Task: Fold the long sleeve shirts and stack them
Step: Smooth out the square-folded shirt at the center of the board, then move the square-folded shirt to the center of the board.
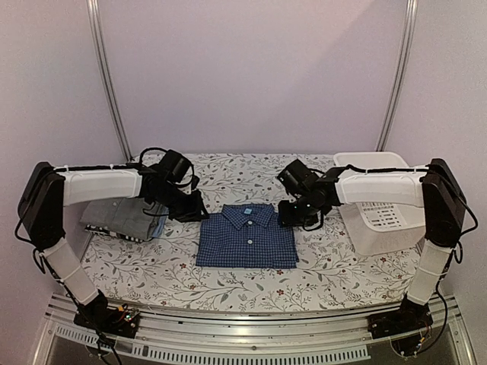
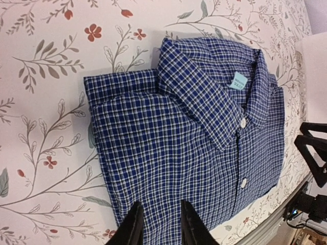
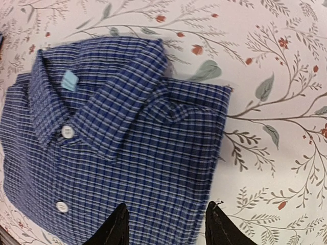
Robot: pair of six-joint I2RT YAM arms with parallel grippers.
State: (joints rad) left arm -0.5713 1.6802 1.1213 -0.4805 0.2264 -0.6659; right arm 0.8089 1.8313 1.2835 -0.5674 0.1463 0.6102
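- Carrying everything else, the bench (image 1: 228, 285) is wearing a floral-print cover and filling the middle of the top view.
- The left arm (image 1: 99, 185) and the right arm (image 1: 380, 186) are reaching in from the near corners, both bending inward toward the centre.
- The white plastic basket (image 1: 384, 220) is sitting on the right side of the bench, partly under the right arm and apart from the centre shirt.
- The dark blue check shirt (image 1: 246, 237) is lying folded into a neat rectangle at the centre of the bench, its front facing up and its neck toward the far edge.
- The stack of folded shirts (image 1: 122, 217) is resting on the left side of the bench, a grey one on top and a dark-striped one showing beneath, partly hidden by the left arm.
- The left gripper (image 2: 161, 219) is hovering over the blue shirt's left edge, fingers standing apart with nothing between them; they are not touching the cloth.
- The right gripper (image 3: 167, 224) is hovering over the shirt's right edge, its fingers spread wider and also holding nothing.
- The collar (image 2: 204, 87) is lying flat and turned down.
- The light blue label (image 2: 239, 80) is showing inside the neck.
- The white buttons (image 2: 243, 122) are running down the front.
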